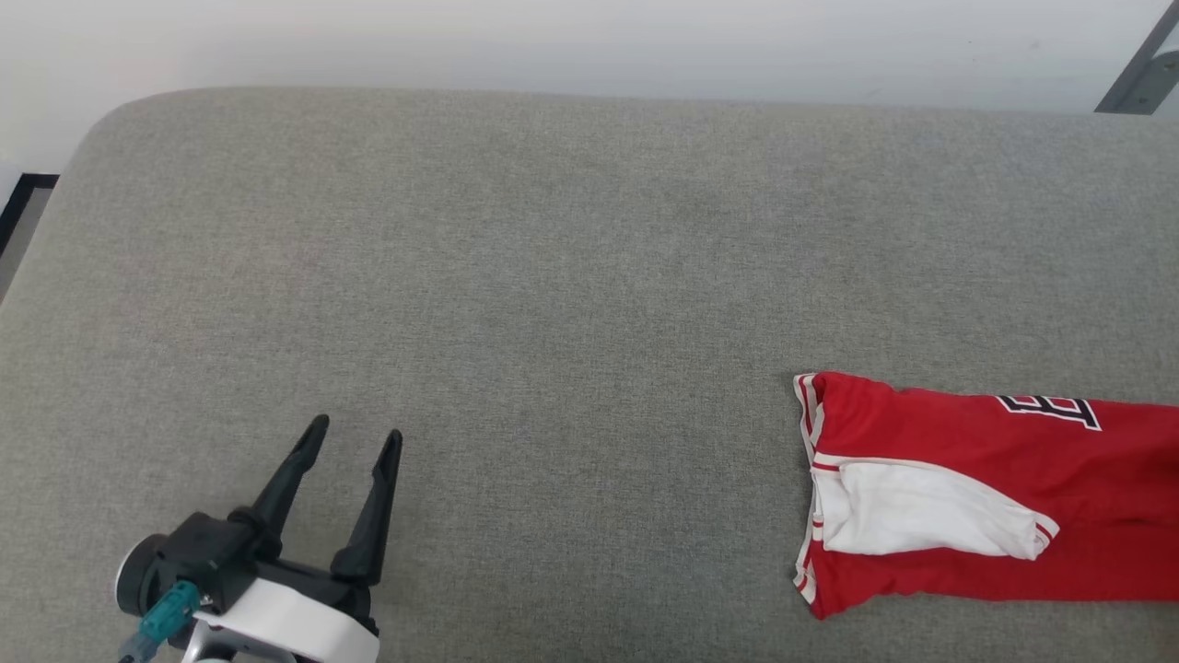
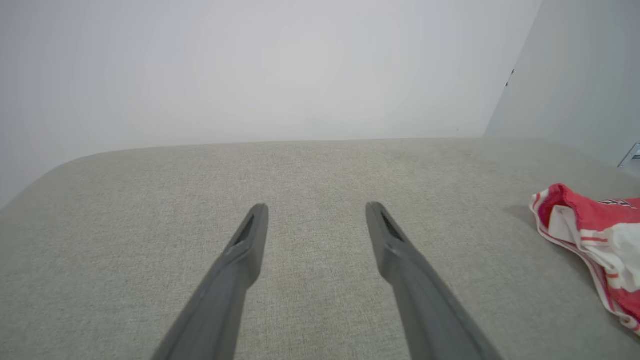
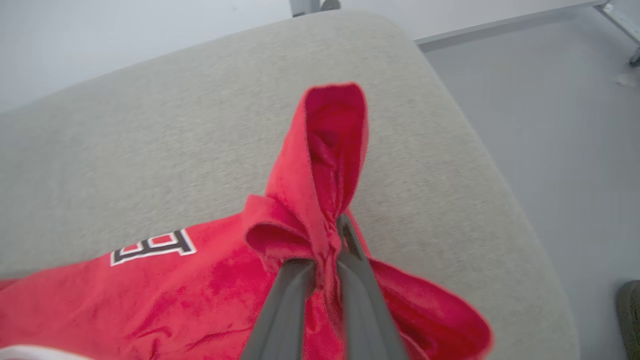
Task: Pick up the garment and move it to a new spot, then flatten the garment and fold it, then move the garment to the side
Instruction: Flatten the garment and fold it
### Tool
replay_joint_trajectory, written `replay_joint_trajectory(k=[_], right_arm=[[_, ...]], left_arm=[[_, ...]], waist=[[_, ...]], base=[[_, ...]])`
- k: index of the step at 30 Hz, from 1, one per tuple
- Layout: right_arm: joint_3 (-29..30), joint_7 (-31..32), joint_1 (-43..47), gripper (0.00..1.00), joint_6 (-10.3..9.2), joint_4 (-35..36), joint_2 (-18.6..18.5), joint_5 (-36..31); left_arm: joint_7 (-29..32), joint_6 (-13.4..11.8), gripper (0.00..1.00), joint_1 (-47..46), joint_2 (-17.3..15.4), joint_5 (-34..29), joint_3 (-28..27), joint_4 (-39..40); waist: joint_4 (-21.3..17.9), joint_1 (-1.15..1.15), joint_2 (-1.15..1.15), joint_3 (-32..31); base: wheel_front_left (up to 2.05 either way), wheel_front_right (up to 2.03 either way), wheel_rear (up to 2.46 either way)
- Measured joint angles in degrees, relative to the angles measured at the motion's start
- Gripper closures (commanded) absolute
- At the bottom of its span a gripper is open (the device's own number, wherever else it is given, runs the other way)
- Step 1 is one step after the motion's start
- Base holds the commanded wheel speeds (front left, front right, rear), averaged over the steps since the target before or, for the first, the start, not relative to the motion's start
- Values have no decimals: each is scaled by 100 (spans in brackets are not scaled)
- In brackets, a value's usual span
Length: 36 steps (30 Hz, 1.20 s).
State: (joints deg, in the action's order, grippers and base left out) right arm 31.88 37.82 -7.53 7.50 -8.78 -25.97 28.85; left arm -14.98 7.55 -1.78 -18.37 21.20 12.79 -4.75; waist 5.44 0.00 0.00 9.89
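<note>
On the grey cushion (image 1: 553, 276), the garment (image 1: 976, 502) lay folded toward the robot's right side, with a white sleeve showing on top. At its far end the right gripper (image 3: 327, 242) was pinched tight on a bunched fold of the red cloth, which stood up above the rest. Well apart, the left gripper (image 1: 356, 426) had its fingers spread wide, holding nothing.

The grey cushion (image 1: 553, 276) gives open passage across the upper and middle of the head view, bounded at the top by a pale wall (image 1: 589, 37). Two obstacles sit low — the garment (image 1: 967, 488) at the lower right edge, the left gripper (image 1: 356, 426) at the lower left, well apart.
</note>
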Motion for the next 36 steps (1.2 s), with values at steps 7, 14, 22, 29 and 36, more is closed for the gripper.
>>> replay_joint_trajectory(k=[7,14,22,29,36], right_arm=[[-1216,442,627,100,-1,1535,256,422],[-2501,690,689,100,-1,2385,531,432],[-3513,698,306,100,-1,2049,727,343],[-3849,346,99,100,-1,1263,816,327],[-4056,-7,12,67,-1,791,767,319]], left_arm=[[0,0,0,75,7,-26,12,-7],[0,0,0,75,25,-23,21,-52],[0,0,0,-115,59,21,89,-136],[0,0,0,-250,192,54,157,-242],[0,0,0,-268,235,97,116,-321]], waist=[[56,0,0,-17],[175,0,0,-20],[416,0,0,112],[614,0,0,229],[635,0,0,186]], base=[[0,0,0],[0,0,0],[0,0,0],[0,0,0],[0,0,0]])
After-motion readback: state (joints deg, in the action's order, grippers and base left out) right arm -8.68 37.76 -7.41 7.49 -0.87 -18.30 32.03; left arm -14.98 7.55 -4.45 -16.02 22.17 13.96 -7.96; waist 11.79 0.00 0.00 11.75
